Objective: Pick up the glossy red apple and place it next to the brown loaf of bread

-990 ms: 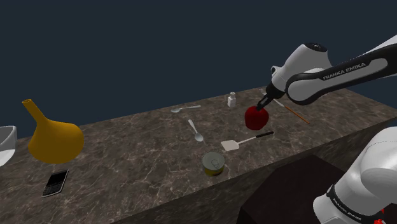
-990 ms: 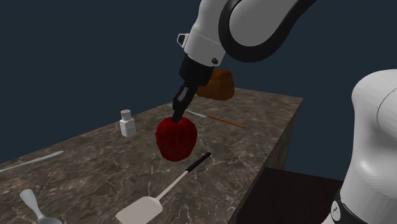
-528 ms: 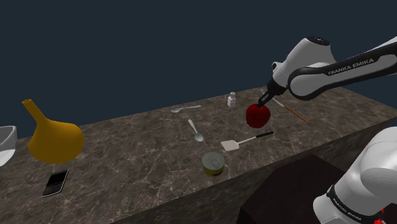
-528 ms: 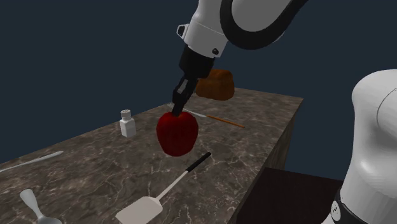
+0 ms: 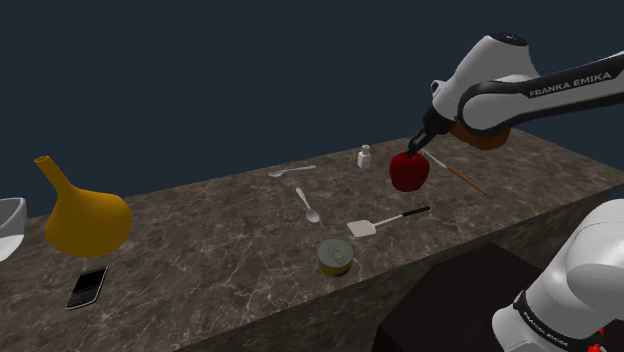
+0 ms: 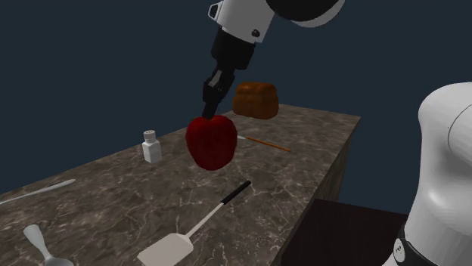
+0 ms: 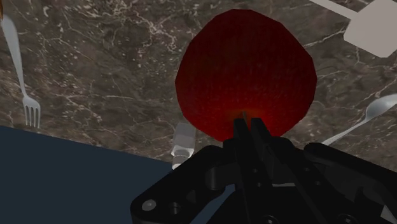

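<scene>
The red apple point(image 5: 409, 171) hangs in the air above the dark marble counter point(image 5: 240, 240), held at its top by my gripper point(image 5: 418, 152), which is shut on it. From the second exterior view the apple point(image 6: 211, 140) floats over the counter with the gripper point(image 6: 211, 113) pinching its stem end. In the wrist view the apple point(image 7: 246, 71) sits just beyond the closed fingertips point(image 7: 249, 124). The brown loaf of bread point(image 6: 255, 99) rests on the counter behind the apple, toward the far end; in the shoulder view the arm largely hides it, an orange-brown patch point(image 5: 468, 135) showing under the forearm.
A white spatula with a black handle point(image 5: 385, 219) lies below the apple. A small white shaker point(image 5: 365, 157), a thin stick point(image 5: 460, 176), two spoons point(image 5: 307, 204), a fork point(image 7: 19, 70), a tin can point(image 5: 335, 257), a yellow funnel point(image 5: 85, 215) and a phone point(image 5: 87, 286) also sit on the counter.
The gripper has lifted the apple higher off the counter and carried it slightly toward the shoulder view's right, nearer the bread.
</scene>
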### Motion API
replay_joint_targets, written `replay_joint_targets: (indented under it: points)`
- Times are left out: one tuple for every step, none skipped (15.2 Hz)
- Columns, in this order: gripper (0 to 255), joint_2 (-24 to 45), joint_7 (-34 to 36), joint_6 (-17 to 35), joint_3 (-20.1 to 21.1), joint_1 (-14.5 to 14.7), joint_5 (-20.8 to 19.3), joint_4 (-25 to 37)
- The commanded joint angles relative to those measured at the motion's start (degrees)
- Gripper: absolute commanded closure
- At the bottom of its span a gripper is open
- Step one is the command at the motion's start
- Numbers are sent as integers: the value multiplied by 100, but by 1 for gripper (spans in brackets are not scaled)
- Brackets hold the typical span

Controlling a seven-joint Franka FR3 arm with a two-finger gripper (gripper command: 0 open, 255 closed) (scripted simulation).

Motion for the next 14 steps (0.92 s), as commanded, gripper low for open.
replay_joint_targets:
  points:
    - [255, -90, 8, -186, 23, 0, 7, 95]
    - [255, -123, 11, -277, 33, 1, 12, 153]
    - [255, -154, 13, -367, 42, 3, 17, 212]
    - [255, -184, 15, -456, 51, 5, 22, 272]
    - [255, -211, 17, -544, 60, 7, 27, 333]
    - [255, -236, 18, -632, 69, 10, 32, 395]
    - [255, -259, 20, -718, 77, 12, 38, 458]
    - [255, -281, 22, -804, 86, 15, 43, 523]
    - [255, -300, 23, -889, 94, 18, 48, 588]
    - [255, -318, 24, -973, 102, 20, 54, 654]
    - [255, -334, 25, -1056, 110, 23, 59, 722]
    - [255, -349, 27, -1138, 118, 26, 65, 790]
    - [255, -361, 28, -1220, 125, 30, 70, 859]
    - [255, -372, 29, -1301, 133, 33, 76, 929]
